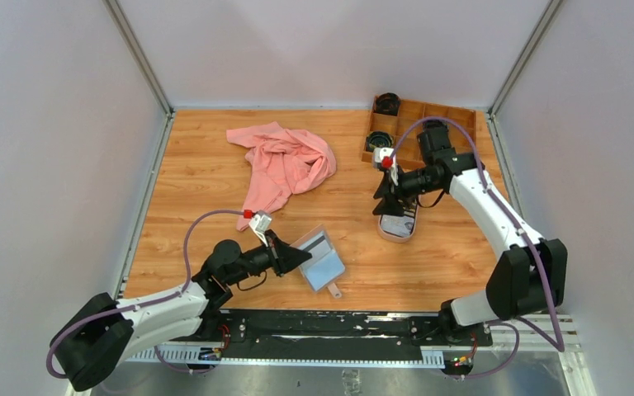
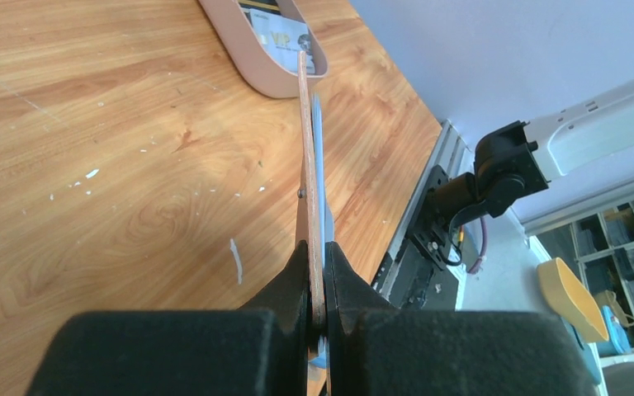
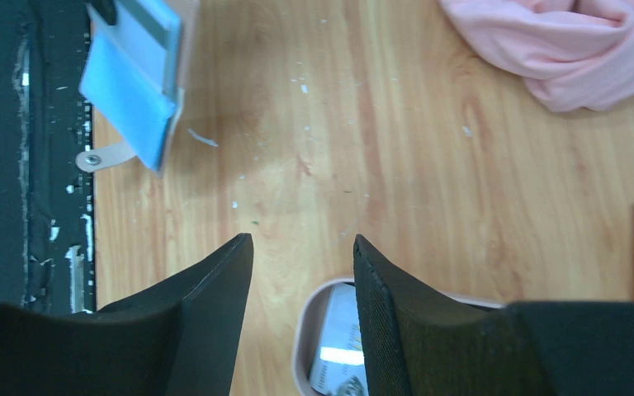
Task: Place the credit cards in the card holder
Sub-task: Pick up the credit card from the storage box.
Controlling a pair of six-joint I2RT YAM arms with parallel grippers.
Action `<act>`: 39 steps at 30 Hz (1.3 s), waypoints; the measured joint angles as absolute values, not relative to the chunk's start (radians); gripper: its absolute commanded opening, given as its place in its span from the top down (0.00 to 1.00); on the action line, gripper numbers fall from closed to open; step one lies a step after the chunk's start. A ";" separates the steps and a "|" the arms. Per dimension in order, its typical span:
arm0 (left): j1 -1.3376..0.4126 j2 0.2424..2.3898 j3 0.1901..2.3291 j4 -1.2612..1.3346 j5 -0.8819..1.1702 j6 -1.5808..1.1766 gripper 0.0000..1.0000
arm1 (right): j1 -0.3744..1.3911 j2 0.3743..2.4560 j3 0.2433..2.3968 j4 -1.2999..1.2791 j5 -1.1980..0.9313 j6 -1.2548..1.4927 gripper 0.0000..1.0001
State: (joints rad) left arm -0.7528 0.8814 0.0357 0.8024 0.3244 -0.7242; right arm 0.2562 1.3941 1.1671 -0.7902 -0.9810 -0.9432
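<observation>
Left end effector (image 1: 304,257) clamped on the open card holder (image 1: 322,262); right end effector (image 1: 388,206) moderately spread, empty, over the tray (image 1: 398,235).

The right fingers block the tray in the top view. Wrist views show only parts of the credit cards (image 2: 285,37) inside it, count unclear. Tray is at 3–4 o'clock on the tabletop (image 1: 198,190), holder at 6 o'clock. Holder has its blue pockets up, long axis 11-to-5, strap tab at the 5 end. Left wrist sees it edge-on; lifted or resting, can't tell.
</observation>
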 measured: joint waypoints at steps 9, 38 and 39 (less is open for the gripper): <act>-0.753 0.855 0.013 0.784 0.301 -0.740 1.00 | 0.193 1.497 1.294 -0.867 -0.971 -0.968 0.49; -0.753 0.805 0.010 0.783 0.257 -0.788 1.00 | 0.152 1.563 1.263 -0.892 -0.894 -0.987 0.50; -0.753 0.805 0.010 0.783 0.257 -0.789 1.00 | 0.152 1.564 1.263 -0.891 -0.890 -0.987 0.50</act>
State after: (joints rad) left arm -0.7528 0.8047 0.0097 0.7826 0.2569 -0.7895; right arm 0.1516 1.5639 1.2629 -0.8913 -0.8898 -0.9871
